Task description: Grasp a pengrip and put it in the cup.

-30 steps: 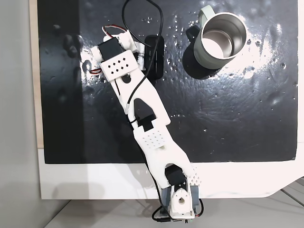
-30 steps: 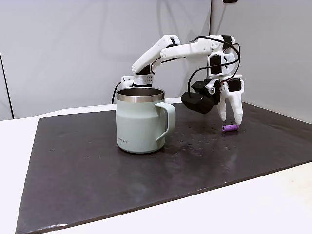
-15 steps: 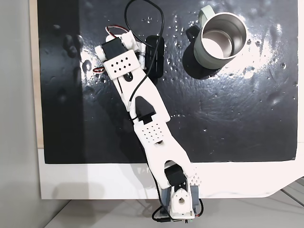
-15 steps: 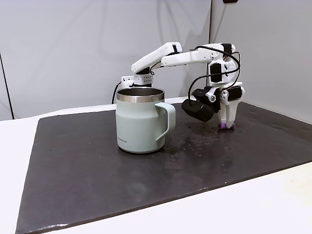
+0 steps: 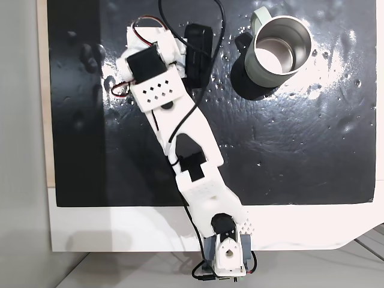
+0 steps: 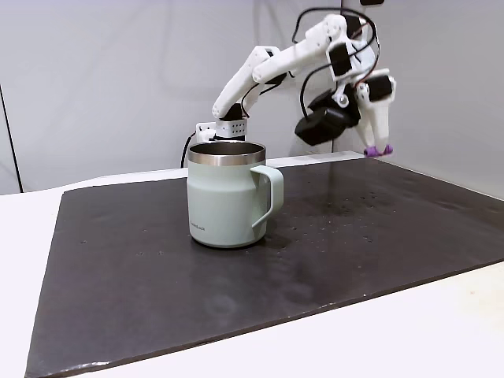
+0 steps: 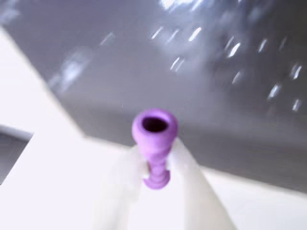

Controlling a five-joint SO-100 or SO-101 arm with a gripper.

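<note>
My gripper (image 6: 378, 146) hangs high over the far right part of the mat, shut on the small purple pengrip (image 6: 379, 150) at its fingertips. In the wrist view the pengrip (image 7: 154, 139) is pinched between the two white fingers (image 7: 189, 182), its open end facing the camera. The sage-green cup (image 6: 228, 197) stands upright on the mat, well to the left of the gripper and nearer the camera, handle to the right. From above, the cup (image 5: 282, 51) sits at the top right, and the arm's wrist (image 5: 153, 72) covers the fingers.
A black mat (image 6: 354, 244) dotted with water droplets lies on a white table (image 6: 409, 331). The arm's base (image 5: 225, 255) is fixed at the table's bottom edge in the top-down fixed view. A black wrist camera (image 5: 198, 48) and its cable ride beside the gripper.
The open gripper dropped over the pengrip lying on the mat, shut on it, and has now lifted it well above the mat.
</note>
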